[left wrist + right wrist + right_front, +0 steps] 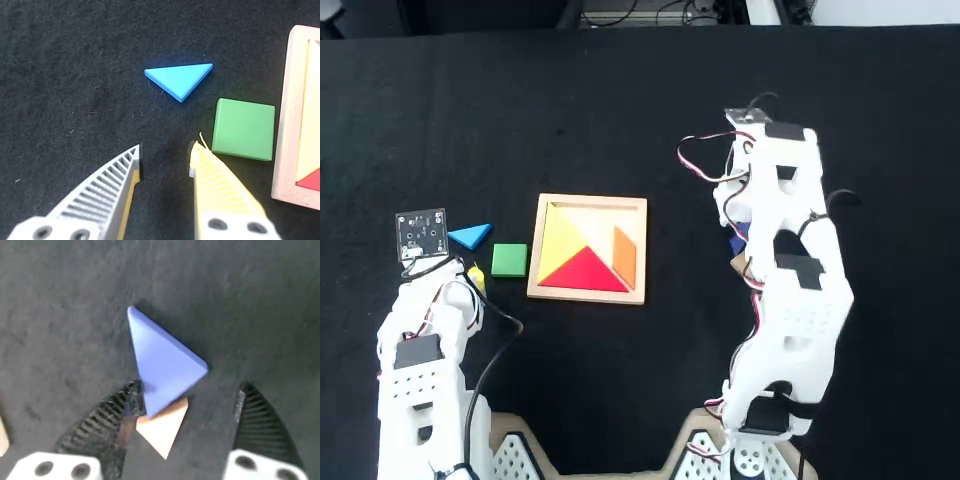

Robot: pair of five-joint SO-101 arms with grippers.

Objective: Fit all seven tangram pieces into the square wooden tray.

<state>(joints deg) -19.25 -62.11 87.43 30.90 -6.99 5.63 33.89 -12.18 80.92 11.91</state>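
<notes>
Since the square wooden tray [590, 199] holds only a yellow triangle [558, 250], a red triangle [588, 272] and an orange piece [625, 255], four pieces are left out on the black worktop [620, 120]. Each arm is stationed over a pair of them.

The left hand [165, 152] hangs with its fingers apart and nothing between them, pointing toward a light blue triangle [181, 79] and a green square [244, 129]. The square lies just beside the tray's outer rim and the triangle a little farther off, so either looks like an easy pick from that side.

Across the tray, the right hand [190, 392] is spread wide over a violet-blue triangle [162, 360], which appears to overlap a small pale orange triangle [162, 432]. One finger sits right at the violet-blue piece's edge and the other is well clear. That suggests a grasp being lined up on the upper piece, since the lower one cannot be taken cleanly until it is uncovered.
</notes>
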